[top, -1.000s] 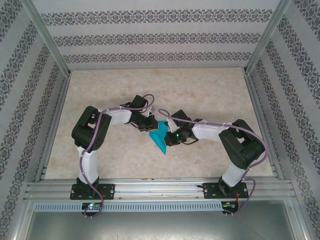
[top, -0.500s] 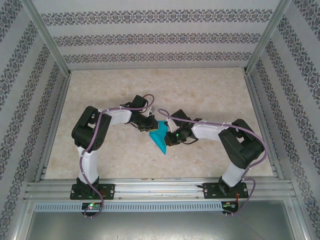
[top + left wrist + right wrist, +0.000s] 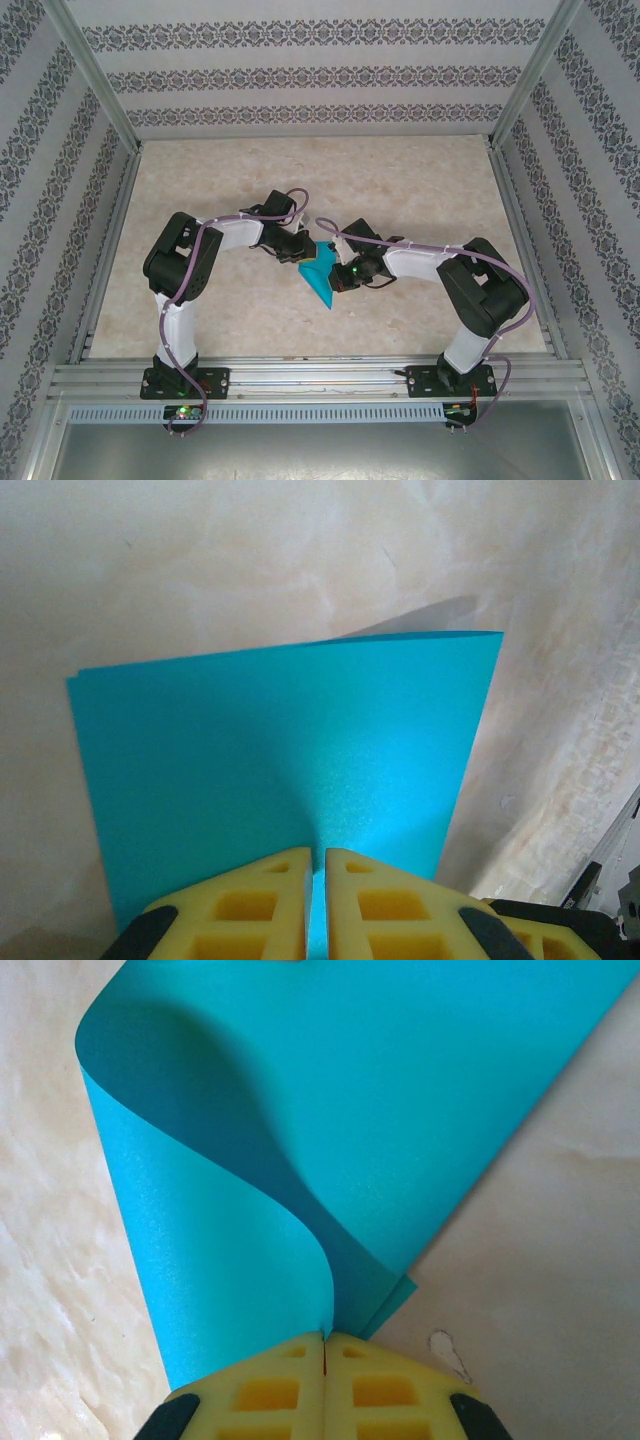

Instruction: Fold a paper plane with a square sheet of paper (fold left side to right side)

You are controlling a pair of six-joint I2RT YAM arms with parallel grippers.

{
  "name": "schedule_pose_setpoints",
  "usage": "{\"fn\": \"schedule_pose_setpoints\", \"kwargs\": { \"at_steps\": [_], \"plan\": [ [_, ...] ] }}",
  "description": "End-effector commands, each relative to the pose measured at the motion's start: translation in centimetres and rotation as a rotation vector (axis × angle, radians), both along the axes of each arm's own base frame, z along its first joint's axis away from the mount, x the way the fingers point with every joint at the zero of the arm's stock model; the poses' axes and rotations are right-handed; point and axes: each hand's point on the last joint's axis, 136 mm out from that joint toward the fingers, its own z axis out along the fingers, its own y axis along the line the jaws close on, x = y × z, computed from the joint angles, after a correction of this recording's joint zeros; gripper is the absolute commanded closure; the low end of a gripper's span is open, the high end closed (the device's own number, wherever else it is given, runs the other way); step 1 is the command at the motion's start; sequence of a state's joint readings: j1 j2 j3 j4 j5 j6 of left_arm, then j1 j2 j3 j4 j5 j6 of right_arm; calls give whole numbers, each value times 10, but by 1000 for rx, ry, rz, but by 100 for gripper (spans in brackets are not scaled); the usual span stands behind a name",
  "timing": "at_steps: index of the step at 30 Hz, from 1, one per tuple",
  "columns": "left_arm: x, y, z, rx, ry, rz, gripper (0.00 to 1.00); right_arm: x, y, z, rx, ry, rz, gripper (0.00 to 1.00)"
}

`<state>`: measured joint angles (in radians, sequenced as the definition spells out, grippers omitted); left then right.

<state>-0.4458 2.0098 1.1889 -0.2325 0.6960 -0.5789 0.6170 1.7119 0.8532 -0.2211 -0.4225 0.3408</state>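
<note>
1. At the near edge, a metal rail [image 3: 320,378] ran across the table [image 3: 420,180] and carried both arm bases. The strip of table just beyond the rail was free.
2. Near the middle of the table, the left gripper [image 3: 303,252] and the right gripper [image 3: 337,277] stood close together. The square sheet of paper [image 3: 320,278] was between them, with one pointed corner toward the near edge.
3. In the left wrist view, the left gripper [image 3: 316,865] was on top of the sheet [image 3: 280,740]. Its yellow pads [image 3: 265,905] were almost together, with a thin line of turquoise between them. The paper spread away from the pads, smooth and plain, and two layers showed a slight offset at its far left corner.
4. In the right wrist view, the right gripper [image 3: 324,1345] had its pads [image 3: 385,1390] pressed together on the paper [image 3: 400,1090]. One layer rose in a soft curve, the other lay flatter, and their corners did not quite match beside the pads.
5. Beyond the grippers, the table was open up to the patterned walls [image 3: 300,75], with wide room at both sides.
</note>
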Motion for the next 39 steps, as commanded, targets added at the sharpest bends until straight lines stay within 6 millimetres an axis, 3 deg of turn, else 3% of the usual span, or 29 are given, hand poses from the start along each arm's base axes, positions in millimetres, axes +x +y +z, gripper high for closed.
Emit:
{"fn": "schedule_pose_setpoints", "kwargs": {
  "at_steps": [1,21,39],
  "plan": [
    [-15,8,-18,64,48,-3,86,5,1,8,3,-26,12,100],
    [-15,8,-20,67,49,-4,86,2,8,19,46,-45,34,100],
    [-14,8,-19,64,48,-5,86,6,2,1,-22,-20,9,100]
  ]
}}
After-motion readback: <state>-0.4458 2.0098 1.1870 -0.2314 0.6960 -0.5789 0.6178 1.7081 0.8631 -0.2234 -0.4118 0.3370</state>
